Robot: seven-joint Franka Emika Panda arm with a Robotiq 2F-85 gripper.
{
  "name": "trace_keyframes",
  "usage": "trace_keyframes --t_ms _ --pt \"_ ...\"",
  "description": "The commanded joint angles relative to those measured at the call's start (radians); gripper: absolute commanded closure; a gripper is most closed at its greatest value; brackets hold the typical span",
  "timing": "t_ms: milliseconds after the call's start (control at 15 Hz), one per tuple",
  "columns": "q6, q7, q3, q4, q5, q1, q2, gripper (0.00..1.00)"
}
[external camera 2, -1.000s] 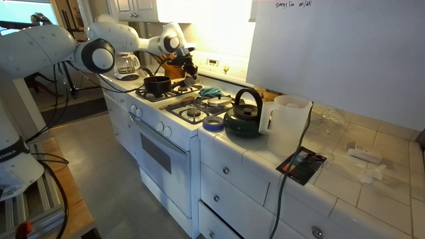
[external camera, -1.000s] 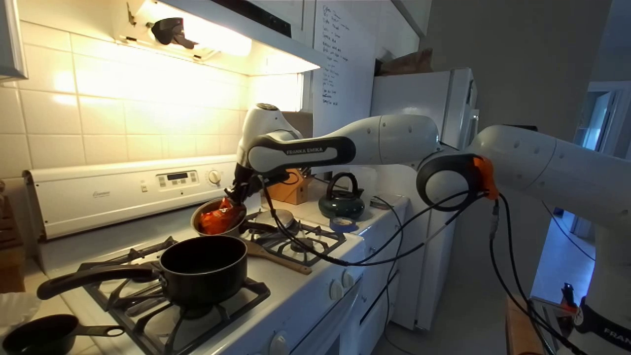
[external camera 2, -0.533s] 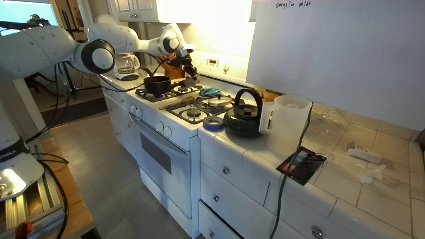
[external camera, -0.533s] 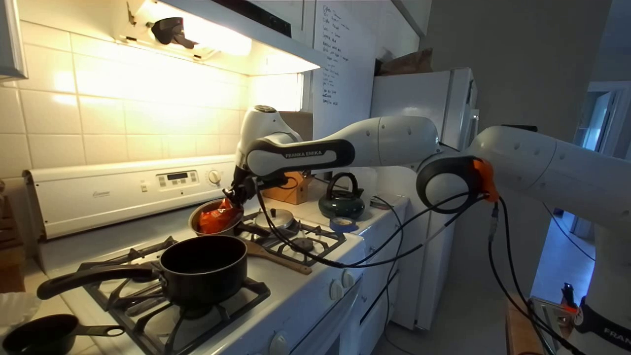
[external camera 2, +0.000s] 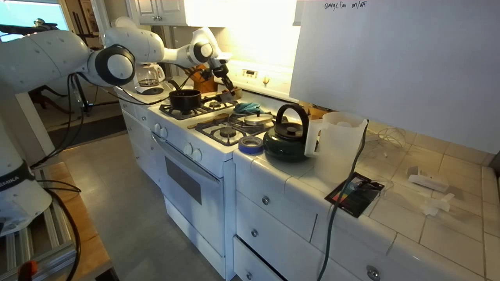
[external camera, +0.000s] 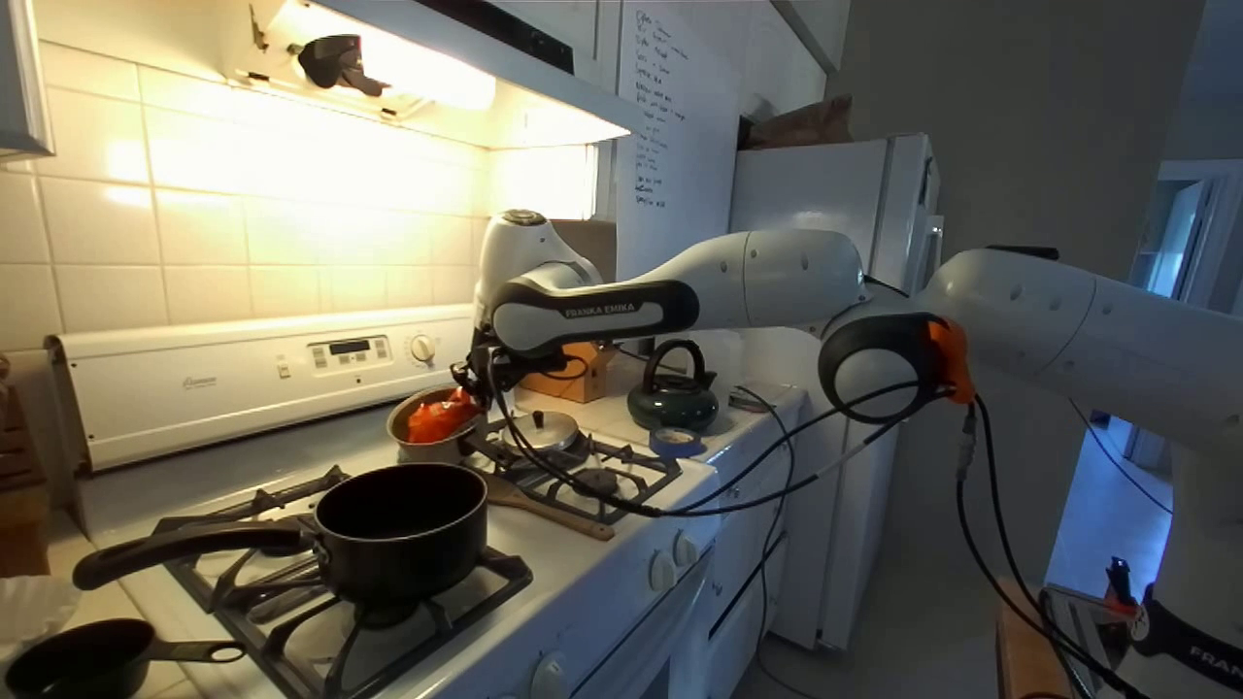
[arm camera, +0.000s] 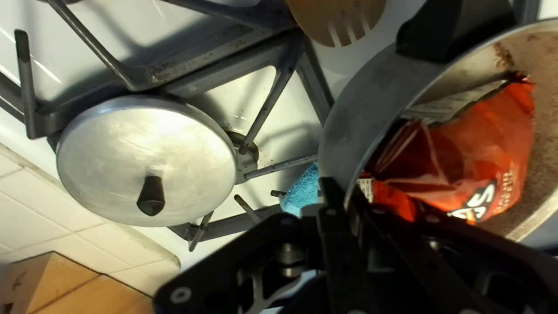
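My gripper (arm camera: 347, 198) is shut on the rim of a small grey pot (arm camera: 366, 113), one finger outside the wall and one inside. In the pot lies a crumpled orange-red bag (arm camera: 462, 148) with white lettering, near the inner finger. In an exterior view the gripper (external camera: 470, 388) is at the far side of the pot (external camera: 429, 449), over the back of the stove, and the bag (external camera: 442, 417) shows above the rim. The gripper (external camera 2: 231, 89) and pot (external camera 2: 225, 97) also show in an exterior view. The pot's underside is hidden.
A black saucepan (external camera: 388, 544) stands on a front burner. A silver lid (arm camera: 130, 161) lies on a back burner beside a blue cloth (arm camera: 305, 189). A wooden spatula (external camera: 554, 509) lies on the stove. A green kettle (external camera 2: 285, 144), blue tape (external camera 2: 250, 145) and a pitcher (external camera 2: 340, 156) stand on the counter.
The gripper and pot first shift slightly to the left in an exterior view, then move right. The pot now looks less tilted. The bag moves with it.
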Motion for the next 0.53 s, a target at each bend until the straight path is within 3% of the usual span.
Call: trace_keyframes --t_ms 0,467 --pt "-0.030 0.185 -0.029 0.000 -0.019 0.007 0.001 0.98" --pt "-0.099 0.454 -0.053 0.000 -0.039 0.007 0.012 0.98"
